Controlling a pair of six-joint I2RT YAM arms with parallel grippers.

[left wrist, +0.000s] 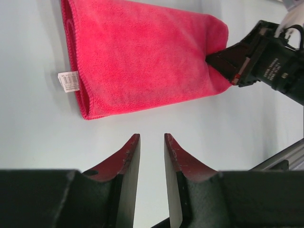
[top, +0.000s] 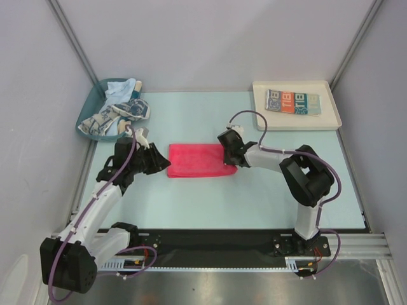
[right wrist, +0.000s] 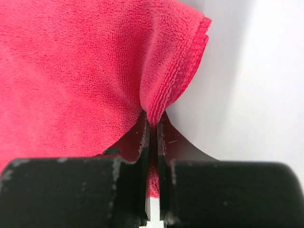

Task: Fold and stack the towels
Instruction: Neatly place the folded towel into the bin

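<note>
right gripper jaws are pinched on the right edge of the red-pink towel, which lies folded on the table. looks soft, light and floppy, so i'd grab corners or the folded edge. left gripper sits near it, jaws slightly apart, empty. lettered towel lies in the white tray.

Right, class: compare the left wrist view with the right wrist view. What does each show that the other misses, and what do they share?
Only the left wrist view: most of the red towel's folded outline, its white label, the right gripper pinching one corner, and the left gripper open and empty, apart from the cloth. Only the right wrist view: the right arm's fingers closed on a bunched corner, with the layered hem visible. Both: the red towel and the pale table.
</note>
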